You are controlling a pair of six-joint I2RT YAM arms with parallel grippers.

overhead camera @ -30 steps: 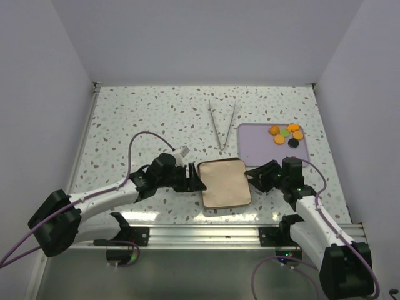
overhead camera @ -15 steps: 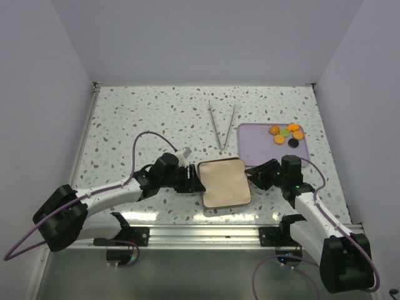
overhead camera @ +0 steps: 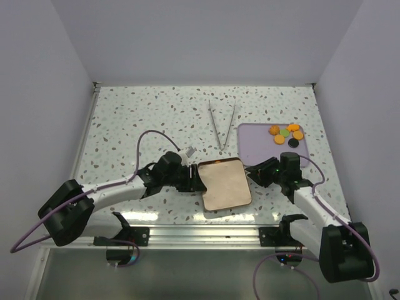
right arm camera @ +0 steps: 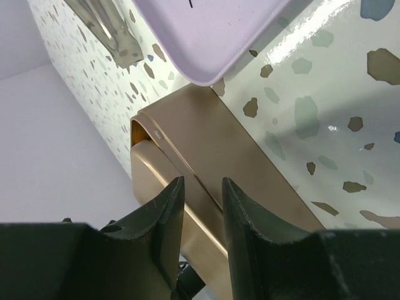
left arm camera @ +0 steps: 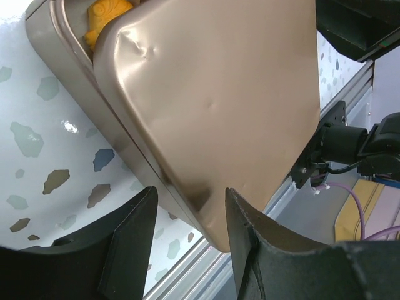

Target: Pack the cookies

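Note:
A gold tin (overhead camera: 207,201) sits at the near middle of the table with its lid (overhead camera: 226,182) lying askew on it. The lid (left arm camera: 219,94) is tilted up at the far end, baring an orange cookie (left arm camera: 106,14) inside the base (left arm camera: 75,69). My left gripper (overhead camera: 199,179) clamps the tin's left corner, one finger by the base and one over the lid (left arm camera: 190,209). Facing it, my right gripper (overhead camera: 251,175) straddles the seam between lid (right arm camera: 147,181) and base (right arm camera: 250,169), its fingers (right arm camera: 203,200) slightly apart. More cookies (overhead camera: 284,132), mostly orange, lie on the lavender tray (overhead camera: 262,150).
Metal tongs (overhead camera: 221,124) lie behind the tin, left of the tray; their joined end shows beside the tray's corner (right arm camera: 206,31). A green and a black piece sit among the tray's cookies. White walls close the table on three sides.
Both grippers have narrowed around the tin's sides. The lid has tipped up at its far edge, and an orange cookie now shows there.

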